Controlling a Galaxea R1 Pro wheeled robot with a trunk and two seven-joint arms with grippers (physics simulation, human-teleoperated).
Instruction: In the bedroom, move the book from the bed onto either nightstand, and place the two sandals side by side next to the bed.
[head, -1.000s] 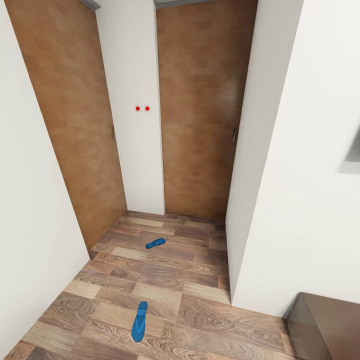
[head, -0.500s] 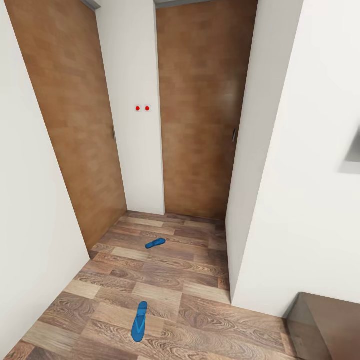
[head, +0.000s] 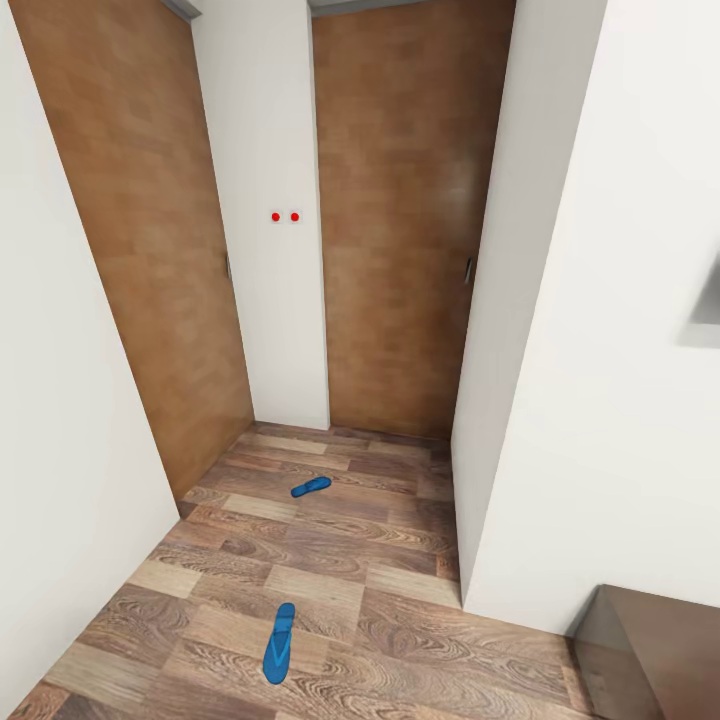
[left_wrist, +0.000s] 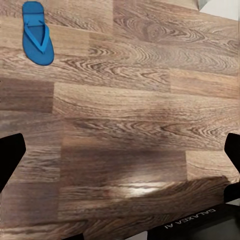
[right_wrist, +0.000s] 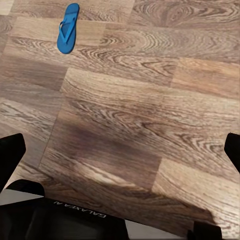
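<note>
**Op:** Left gripper (left_wrist: 120, 150) hangs over bare floor (left_wrist: 140, 115), fingertips (left_wrist: 10, 155) at the frame's two edges, so I read the jaws as spread wide with nothing between them. Right gripper (right_wrist: 120, 155) is the same: fingers (right_wrist: 11, 152) far apart, nothing held.

**Spotter:** Where are the sandals?

**Op:** On the head camera, the near sandal (head: 279, 643) lies flat on the planks close ahead, pointing roughly away from me. My left wrist camera catches one sandal (left_wrist: 37, 39) well clear of the fingers; my right wrist camera shows one (right_wrist: 67, 27) too.

**Spotter:** And the second?

**Op:** The far sandal (head: 311, 486) sits deeper in the alcove, angled, well apart from the first, short of two wooden doors (head: 400, 220). A dark brown cabinet corner (head: 650, 650) shows at my lower right, beside a white wall (head: 620, 400).
</note>
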